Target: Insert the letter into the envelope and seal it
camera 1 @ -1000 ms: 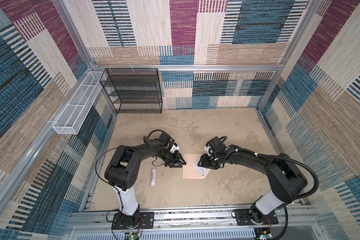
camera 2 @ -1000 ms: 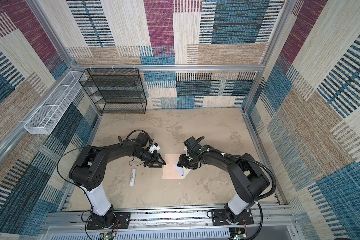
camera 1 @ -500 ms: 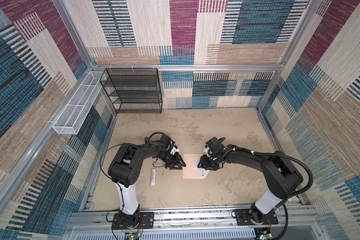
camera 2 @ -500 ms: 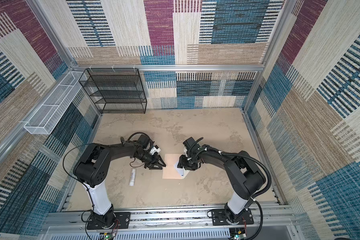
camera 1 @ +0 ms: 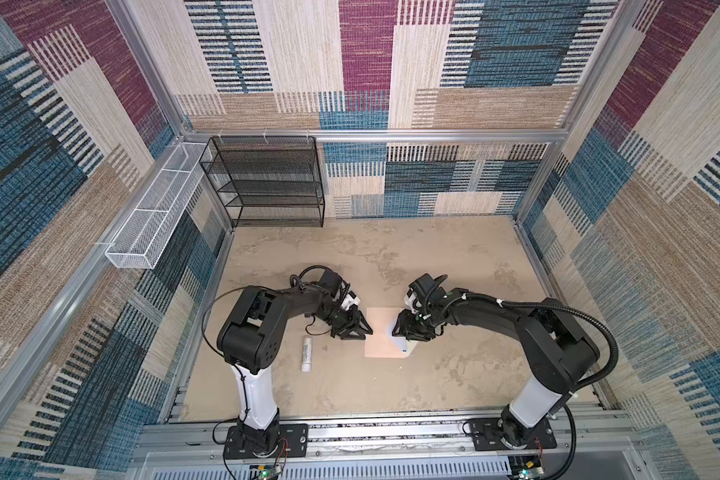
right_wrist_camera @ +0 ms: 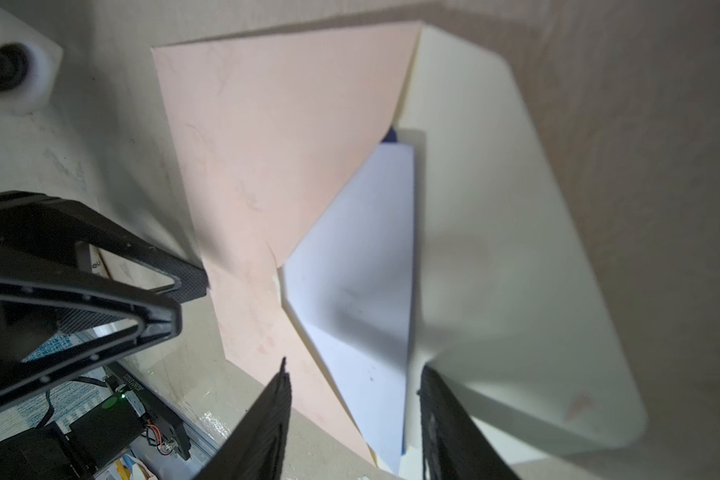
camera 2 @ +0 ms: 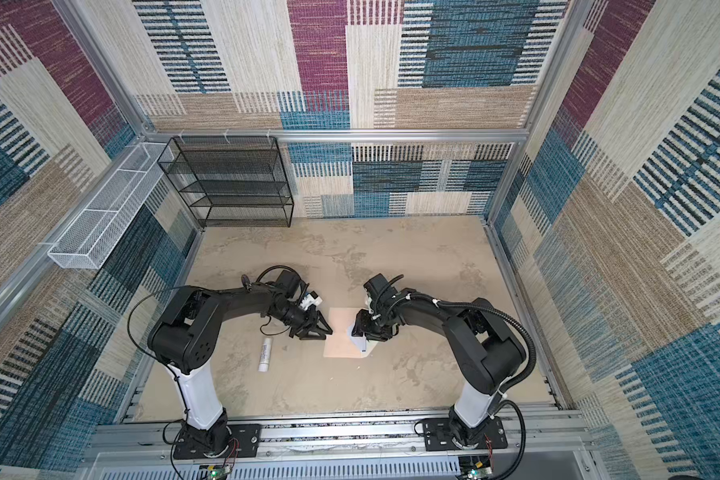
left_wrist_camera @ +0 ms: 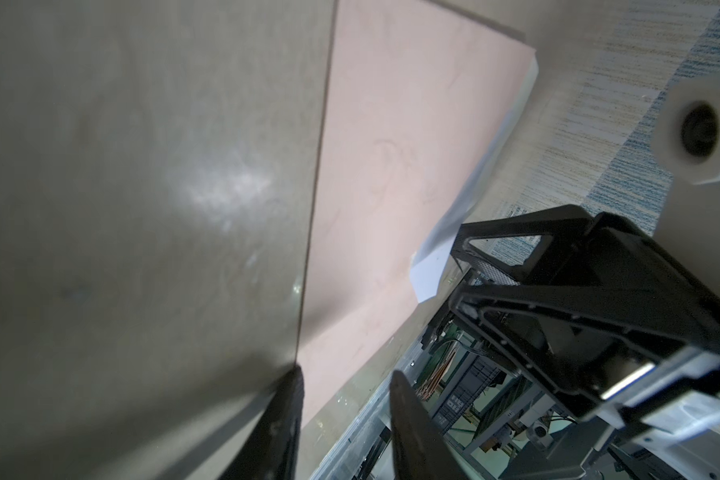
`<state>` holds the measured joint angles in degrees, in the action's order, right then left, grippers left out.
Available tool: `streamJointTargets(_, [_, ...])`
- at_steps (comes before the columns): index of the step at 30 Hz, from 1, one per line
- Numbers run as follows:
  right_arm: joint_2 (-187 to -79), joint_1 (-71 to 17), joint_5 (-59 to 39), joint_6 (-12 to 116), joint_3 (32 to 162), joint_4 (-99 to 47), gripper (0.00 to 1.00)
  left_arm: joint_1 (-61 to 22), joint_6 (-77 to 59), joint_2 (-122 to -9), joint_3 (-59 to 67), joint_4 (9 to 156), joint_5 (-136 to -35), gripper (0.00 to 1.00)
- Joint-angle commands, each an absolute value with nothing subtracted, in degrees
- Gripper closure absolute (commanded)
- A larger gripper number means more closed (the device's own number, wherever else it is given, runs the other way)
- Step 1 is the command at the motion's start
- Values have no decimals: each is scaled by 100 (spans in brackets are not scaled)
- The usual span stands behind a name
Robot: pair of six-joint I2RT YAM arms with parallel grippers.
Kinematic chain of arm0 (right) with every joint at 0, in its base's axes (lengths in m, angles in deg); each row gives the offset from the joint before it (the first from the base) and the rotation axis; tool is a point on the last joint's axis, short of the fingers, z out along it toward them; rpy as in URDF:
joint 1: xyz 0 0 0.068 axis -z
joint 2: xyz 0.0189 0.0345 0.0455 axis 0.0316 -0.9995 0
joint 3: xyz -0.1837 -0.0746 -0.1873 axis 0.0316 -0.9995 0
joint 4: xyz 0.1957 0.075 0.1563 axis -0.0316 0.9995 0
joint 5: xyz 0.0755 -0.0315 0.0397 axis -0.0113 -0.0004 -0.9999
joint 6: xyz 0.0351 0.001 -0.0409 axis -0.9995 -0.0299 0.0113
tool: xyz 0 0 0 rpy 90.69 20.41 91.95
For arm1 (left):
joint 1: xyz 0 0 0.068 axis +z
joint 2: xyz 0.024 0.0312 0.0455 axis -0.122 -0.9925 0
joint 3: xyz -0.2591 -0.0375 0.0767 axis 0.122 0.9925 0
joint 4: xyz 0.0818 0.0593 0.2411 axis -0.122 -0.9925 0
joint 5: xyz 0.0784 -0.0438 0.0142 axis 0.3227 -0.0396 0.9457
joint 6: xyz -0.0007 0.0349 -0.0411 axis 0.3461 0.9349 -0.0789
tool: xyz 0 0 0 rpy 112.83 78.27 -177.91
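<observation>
Between the end effectors, the envelope [camera 1: 381,332] is lying on the worktop [camera 1: 454,374], letter [right_wrist_camera: 362,257] mostly inside, flap [right_wrist_camera: 495,228] leaning open by the right end effector [right_wrist_camera: 355,368]; it and the left end effector [left_wrist_camera: 346,376] are sitting part-open, empty; sealing is waiting.

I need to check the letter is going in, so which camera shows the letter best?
The right wrist view: the letter lies in the envelope's open mouth, beside the cream flap. The left wrist view catches only a white corner; both top views show a small white patch.
</observation>
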<state>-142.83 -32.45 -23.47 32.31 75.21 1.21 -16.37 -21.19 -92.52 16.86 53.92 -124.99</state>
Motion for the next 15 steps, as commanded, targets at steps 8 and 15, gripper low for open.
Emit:
streamJointTargets(8, [-14347,-3264,-2400,3215,7667,86,48,-1657,-2174,-9324,1656,5354,-12320,63])
streamJointTargets(15, [-14400,-3291,-2435,3206,7738,94,49,-1671,-2174,-9338,1647,5361,-12324,63])
